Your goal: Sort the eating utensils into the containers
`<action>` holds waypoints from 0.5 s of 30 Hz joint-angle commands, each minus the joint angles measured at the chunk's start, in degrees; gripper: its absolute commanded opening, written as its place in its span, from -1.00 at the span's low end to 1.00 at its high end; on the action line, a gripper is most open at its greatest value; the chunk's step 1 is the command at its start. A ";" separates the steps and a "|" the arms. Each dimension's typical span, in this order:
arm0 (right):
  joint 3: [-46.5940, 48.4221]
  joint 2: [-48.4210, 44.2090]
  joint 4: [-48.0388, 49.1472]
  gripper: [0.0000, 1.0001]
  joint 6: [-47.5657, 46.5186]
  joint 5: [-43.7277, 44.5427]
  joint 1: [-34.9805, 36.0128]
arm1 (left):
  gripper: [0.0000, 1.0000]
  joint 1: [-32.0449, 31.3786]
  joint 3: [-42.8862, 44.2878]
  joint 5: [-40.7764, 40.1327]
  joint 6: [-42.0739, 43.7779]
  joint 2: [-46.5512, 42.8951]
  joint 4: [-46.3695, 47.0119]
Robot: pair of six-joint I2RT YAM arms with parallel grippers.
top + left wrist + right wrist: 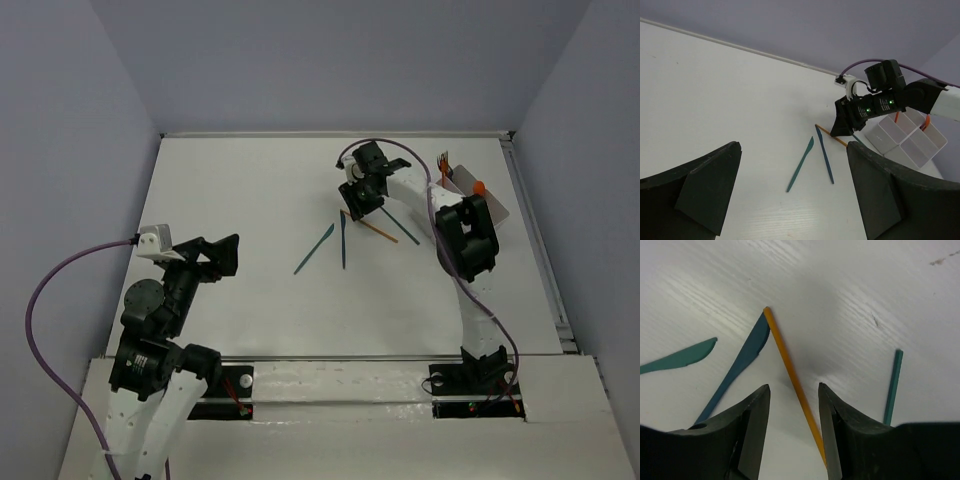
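Observation:
Several utensils lie mid-table: a teal knife (314,249), a dark blue knife (343,240), an orange utensil (370,228) and a teal utensil (400,227). My right gripper (358,200) is open and low over the table. It straddles the orange utensil's handle (790,372), with the blue knife (737,372) to its left and the teal handle (893,387) to its right. The white divided tray (500,205) sits at the right, partly hidden by the right arm, with orange utensils (478,186) standing in it. My left gripper (215,255) is open and empty, well left of the utensils.
Purple cables run along both arms. The table's right edge rail (540,250) lies just beyond the tray, and the back wall (330,135) is behind it. In the left wrist view the tray (905,137) stands right of the right gripper (845,125).

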 commanded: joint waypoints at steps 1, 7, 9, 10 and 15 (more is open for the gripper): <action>6.78 3.66 -3.70 -0.03 -1.53 1.07 1.35 | 0.98 0.25 -0.51 0.77 0.90 0.43 3.52; 11.71 8.93 -5.29 -0.22 -0.92 3.35 1.89 | 0.98 0.78 -0.42 0.77 0.90 0.25 3.52; 12.68 9.73 -5.38 -0.36 -0.65 3.36 1.89 | 0.98 0.78 -0.42 0.85 0.90 0.16 3.52; 13.12 10.51 -5.55 -0.44 -0.56 3.36 1.89 | 0.98 0.78 -0.42 0.85 0.90 0.16 3.52; 14.27 11.75 -7.13 -0.77 -0.12 2.30 1.89 | 0.98 0.78 -0.42 0.77 0.90 0.07 3.52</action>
